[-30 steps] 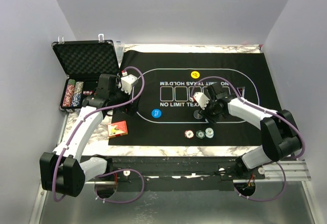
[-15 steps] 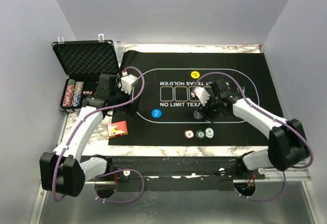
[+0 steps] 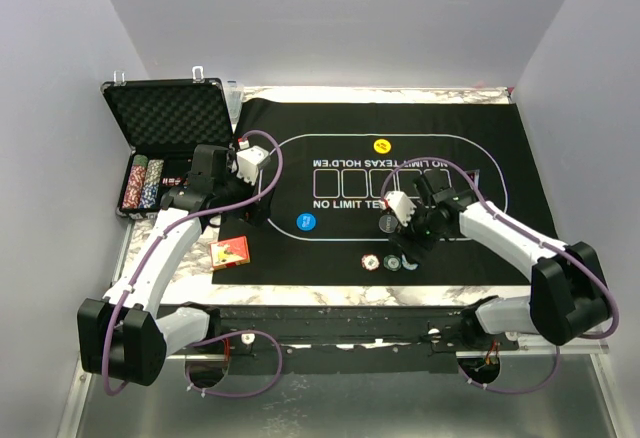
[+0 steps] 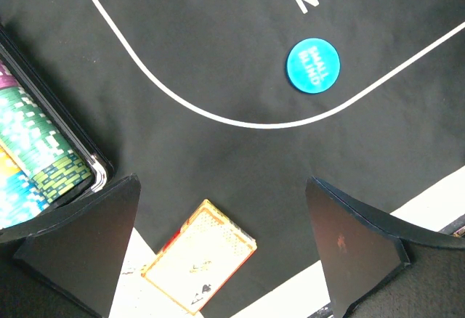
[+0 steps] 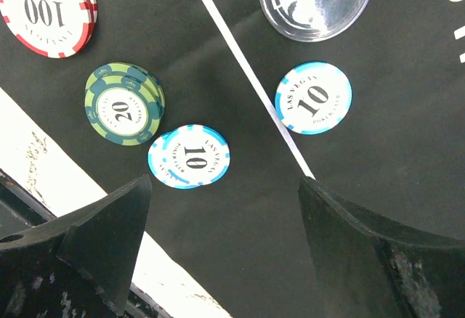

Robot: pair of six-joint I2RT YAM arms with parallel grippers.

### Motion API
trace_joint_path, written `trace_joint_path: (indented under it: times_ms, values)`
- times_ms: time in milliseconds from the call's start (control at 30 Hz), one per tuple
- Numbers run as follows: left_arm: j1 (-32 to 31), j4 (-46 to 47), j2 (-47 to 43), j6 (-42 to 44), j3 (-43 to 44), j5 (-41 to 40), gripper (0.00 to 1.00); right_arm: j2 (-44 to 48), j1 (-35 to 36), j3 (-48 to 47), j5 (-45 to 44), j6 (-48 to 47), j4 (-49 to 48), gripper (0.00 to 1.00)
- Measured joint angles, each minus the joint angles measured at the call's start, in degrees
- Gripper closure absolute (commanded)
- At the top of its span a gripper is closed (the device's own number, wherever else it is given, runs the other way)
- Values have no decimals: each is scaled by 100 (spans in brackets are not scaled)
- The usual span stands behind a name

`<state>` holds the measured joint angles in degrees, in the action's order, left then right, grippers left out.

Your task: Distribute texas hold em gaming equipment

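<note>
Right gripper (image 5: 224, 181) jaws hang spread and empty above a blue 10 chip (image 5: 189, 156); left gripper (image 4: 224, 181) jaws spread too, far off.

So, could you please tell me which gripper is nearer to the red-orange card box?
Left. The left gripper hangs open close above the card box at the mat's near edge; the right gripper is across the mat, above the poker chips.

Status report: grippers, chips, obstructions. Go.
Left gripper open, empty, card box below. Right gripper open, empty, above blue 10 chip. Green 20 stack, red 100 chip nearby. Nothing blocking.
</note>
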<state>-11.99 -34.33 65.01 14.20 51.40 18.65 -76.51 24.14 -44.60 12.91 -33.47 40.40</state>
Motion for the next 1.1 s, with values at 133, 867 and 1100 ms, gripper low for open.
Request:
trace_joint_path:
  times_ms: [133,867,1100]
  values:
    - [0,0,0,0,0,0,1,-37,0,66,2,2,-13,14]
    - [0,2,-2,-2,0,0,1,-293,249,229,4,251,-361,30]
    - [0,0,0,-2,0,0,1,-369,372,291,-4,260,-398,34]
